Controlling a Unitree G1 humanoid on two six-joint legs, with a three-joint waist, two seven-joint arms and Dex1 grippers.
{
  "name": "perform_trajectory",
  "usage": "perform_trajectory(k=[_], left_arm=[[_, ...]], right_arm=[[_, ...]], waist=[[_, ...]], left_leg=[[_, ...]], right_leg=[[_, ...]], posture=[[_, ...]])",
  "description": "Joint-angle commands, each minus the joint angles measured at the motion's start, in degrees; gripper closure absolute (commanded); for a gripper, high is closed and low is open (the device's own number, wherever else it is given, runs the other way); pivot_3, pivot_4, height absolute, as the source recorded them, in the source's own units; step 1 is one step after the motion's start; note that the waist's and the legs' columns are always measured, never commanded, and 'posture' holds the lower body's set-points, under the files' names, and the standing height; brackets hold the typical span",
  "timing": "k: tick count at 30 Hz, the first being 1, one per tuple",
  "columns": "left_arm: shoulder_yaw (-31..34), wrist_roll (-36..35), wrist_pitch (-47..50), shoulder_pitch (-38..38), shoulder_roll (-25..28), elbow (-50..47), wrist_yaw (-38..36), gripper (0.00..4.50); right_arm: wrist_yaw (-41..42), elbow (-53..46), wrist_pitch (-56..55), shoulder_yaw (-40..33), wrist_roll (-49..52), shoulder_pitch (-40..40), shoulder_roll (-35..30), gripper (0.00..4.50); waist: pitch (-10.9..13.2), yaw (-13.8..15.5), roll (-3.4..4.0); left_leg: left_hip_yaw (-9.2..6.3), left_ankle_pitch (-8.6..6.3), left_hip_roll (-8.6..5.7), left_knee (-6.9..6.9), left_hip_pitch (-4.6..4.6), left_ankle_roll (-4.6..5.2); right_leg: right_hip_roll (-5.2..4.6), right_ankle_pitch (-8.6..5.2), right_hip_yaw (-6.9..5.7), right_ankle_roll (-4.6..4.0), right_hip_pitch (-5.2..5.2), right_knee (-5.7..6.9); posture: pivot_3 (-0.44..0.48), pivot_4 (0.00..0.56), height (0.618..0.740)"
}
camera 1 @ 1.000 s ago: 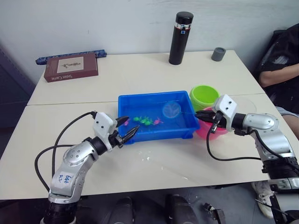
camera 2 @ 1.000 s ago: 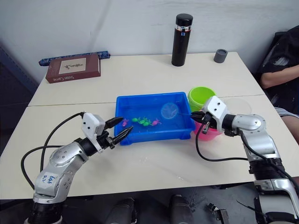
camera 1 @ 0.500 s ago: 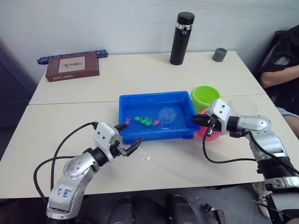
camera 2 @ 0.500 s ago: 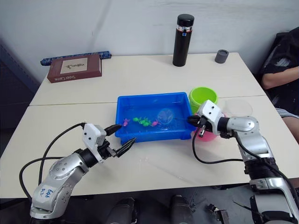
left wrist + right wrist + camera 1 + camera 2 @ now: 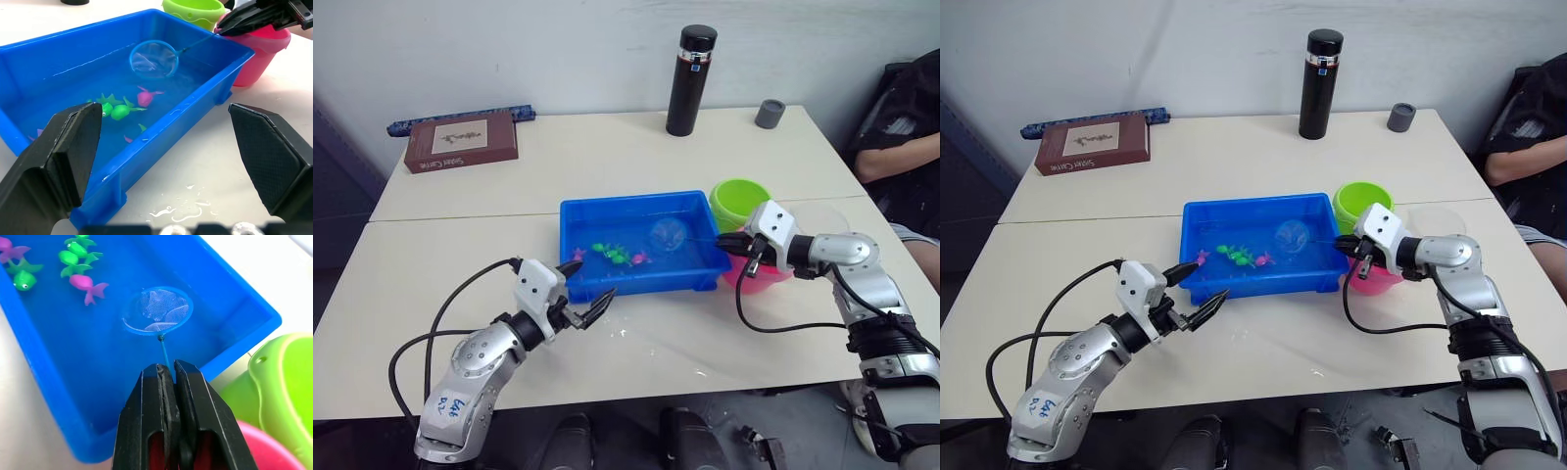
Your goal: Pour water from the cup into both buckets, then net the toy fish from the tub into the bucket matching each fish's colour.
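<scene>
tub (image 5: 607,286) mid-table, fish (image 5: 619,255) inside, buckets (image 5: 740,202) right, flask (image 5: 691,67) behind

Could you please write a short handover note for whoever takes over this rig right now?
Right gripper: shut on the thin handle of the small blue net, whose hoop is over the tub's water and holds no fish.
Left gripper: open, holding nothing, at the tub's near left corner.
Toy fish: green and pink ones all in the tub, beside the hoop.
Green bucket and pink bucket: on the tub's right side; no fish visible in them.
Done: net picked up. Pouring cannot be confirmed.
Left: scoop each fish into the bucket of its colour.
</scene>
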Motion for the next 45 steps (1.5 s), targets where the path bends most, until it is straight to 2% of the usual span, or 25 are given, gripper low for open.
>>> perform_trajectory(k=[1,28,38,45], left_arm=[[0.05,-0.46,-0.95,0.25,-0.06,-2.58,0.07,0.05],[-0.81,0.45,-2.43,1.44,-1.26,-2.67,1.49,0.05],[-0.93,0.5,-2.52,1.05,-1.24,-2.33,1.69,0.05],[-1.27,0.6,-2.57,0.42,-1.39,-1.81,1.56,0.05]], right_arm=[[0.99,-0.13,-1.47,0.17,-0.11,-0.85,0.22,4.5],[6.61,-6.14,0.64,2.7,0.34,1.33,1.15,4.5],[7.14,-9.94,4.74,3.34,1.69,1.21,2.12,4.5],[6.57,-5.79,2.39,3.74,-0.15,-0.48,2.34,4.5]], waist=[[0.0,-0.01,0.0],[0.0,-0.01,0.0],[0.0,-0.01,0.0],[0.0,-0.01,0.0]], left_leg=[[0.01,0.0,0.0,0.0,0.0,0.0],[-0.01,-0.01,0.01,0.0,0.02,-0.02],[-0.03,-0.02,0.02,0.0,0.02,-0.02],[-0.02,-0.02,0.01,0.0,0.02,-0.03]], right_leg=[[0.0,0.0,0.0,0.0,0.0,0.0],[-0.01,-0.01,0.0,-0.02,0.01,0.0],[-0.02,-0.01,-0.01,-0.03,0.02,-0.01],[-0.03,-0.02,-0.01,-0.04,0.02,-0.01]], posture=[[0.0,0.15,0.74],[0.0,0.15,0.74],[0.0,0.15,0.74],[0.0,0.15,0.74]])
